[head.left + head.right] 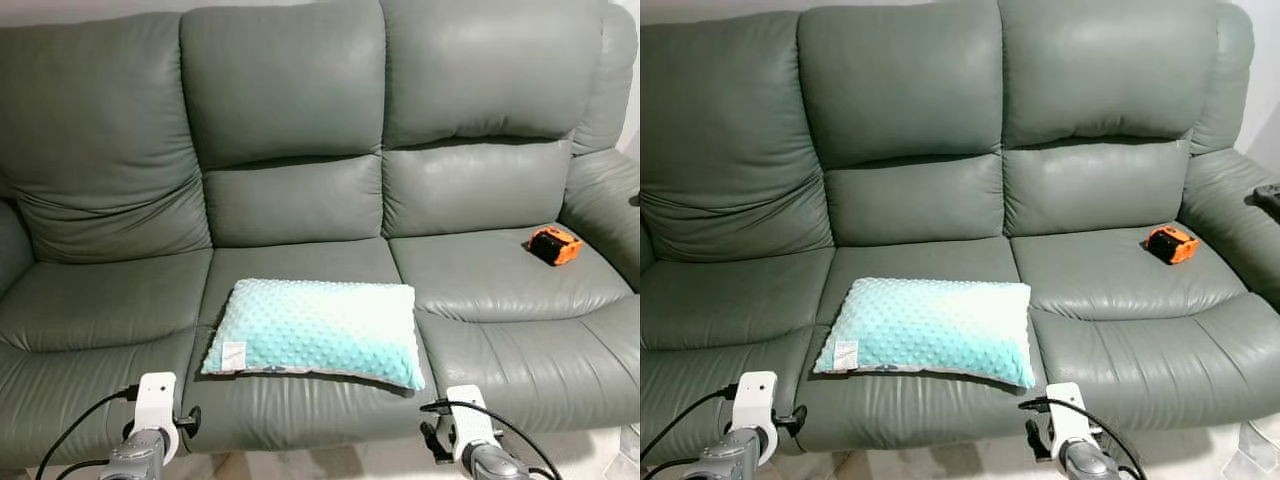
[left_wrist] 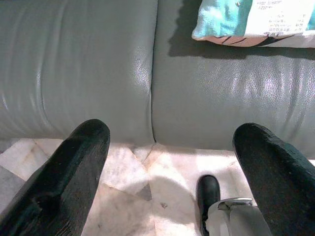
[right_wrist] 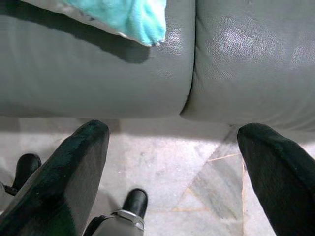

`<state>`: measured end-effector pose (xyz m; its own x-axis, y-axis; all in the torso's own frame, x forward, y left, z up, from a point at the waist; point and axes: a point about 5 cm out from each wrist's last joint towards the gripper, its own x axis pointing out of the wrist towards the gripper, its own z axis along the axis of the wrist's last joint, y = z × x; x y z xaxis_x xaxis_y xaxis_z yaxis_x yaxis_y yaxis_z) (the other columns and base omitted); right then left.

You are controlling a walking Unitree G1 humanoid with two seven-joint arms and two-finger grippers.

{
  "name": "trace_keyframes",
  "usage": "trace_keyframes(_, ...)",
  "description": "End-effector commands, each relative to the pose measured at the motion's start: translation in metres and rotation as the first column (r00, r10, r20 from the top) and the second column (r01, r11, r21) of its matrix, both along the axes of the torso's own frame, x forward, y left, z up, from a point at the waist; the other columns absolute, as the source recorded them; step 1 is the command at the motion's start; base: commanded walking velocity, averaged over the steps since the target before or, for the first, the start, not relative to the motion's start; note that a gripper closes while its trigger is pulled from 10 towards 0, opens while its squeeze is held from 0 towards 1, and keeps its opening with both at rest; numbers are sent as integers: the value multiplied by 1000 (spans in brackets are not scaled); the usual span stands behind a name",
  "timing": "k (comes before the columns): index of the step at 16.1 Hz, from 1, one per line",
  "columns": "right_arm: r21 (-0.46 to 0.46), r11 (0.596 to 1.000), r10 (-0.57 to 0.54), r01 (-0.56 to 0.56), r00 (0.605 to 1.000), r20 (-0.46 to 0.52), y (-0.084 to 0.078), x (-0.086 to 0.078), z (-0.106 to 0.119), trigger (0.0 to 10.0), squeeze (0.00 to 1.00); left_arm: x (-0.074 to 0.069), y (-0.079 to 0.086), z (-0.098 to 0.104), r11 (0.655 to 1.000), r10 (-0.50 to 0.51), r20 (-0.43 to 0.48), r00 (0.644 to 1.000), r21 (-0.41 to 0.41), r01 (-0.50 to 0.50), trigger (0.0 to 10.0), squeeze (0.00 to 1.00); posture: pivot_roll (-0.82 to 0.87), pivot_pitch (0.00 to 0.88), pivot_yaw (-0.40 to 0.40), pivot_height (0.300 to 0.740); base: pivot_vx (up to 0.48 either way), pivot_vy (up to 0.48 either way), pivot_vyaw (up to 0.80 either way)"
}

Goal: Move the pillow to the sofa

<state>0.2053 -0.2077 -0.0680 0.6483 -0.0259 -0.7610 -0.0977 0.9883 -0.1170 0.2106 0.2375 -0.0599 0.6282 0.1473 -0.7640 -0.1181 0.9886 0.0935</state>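
**Pillow on sofa, both grippers empty**

On the sofa's [image 1: 100, 300] middle seat, near the front edge, the pillow [image 1: 315, 330] is lying flat. Left gripper [image 2: 167, 162] and right gripper [image 3: 172, 162] are hanging spread wide over the floor, gripping nothing. Placement looks done; next move is probably just backing off.
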Motion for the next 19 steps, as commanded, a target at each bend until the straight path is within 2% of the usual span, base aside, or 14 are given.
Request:
trace_keyframes(1, 5, 1000, 18, -18, 1000, -6, 3, 2, 1, 10000, 0, -6, 3, -3, 1000, 12, -28, 1000, 12, -12, 10000, 0, -133, 0, 52, 740, 0, 0, 0)
trace_keyframes(8, 9, 1000, -1, 1, 1000, -26, 4, 5, 1, 10000, 0, -8, -3, -6, 1000, 5, -50, 999, 12, -4, 10000, 0, -126, 0, 43, 740, 0, 0, 0)
trace_keyframes(13, 10, 1000, 27, -27, 999, -20, 15, 16, 5, 10000, 0, -9, -6, -7, 1000, 1, -53, 999, 8, 0, 10000, 0, -129, 0, 36, 740, 0, 421, 0)
trace_keyframes(19, -4, 999, 48, -48, 998, -40, 22, 17, 5, 10000, 0, -11, -8, -9, 1000, -11, -61, 998, 12, 12, 10000, 0, -130, 0, 35, 740, 0, 472, 0)
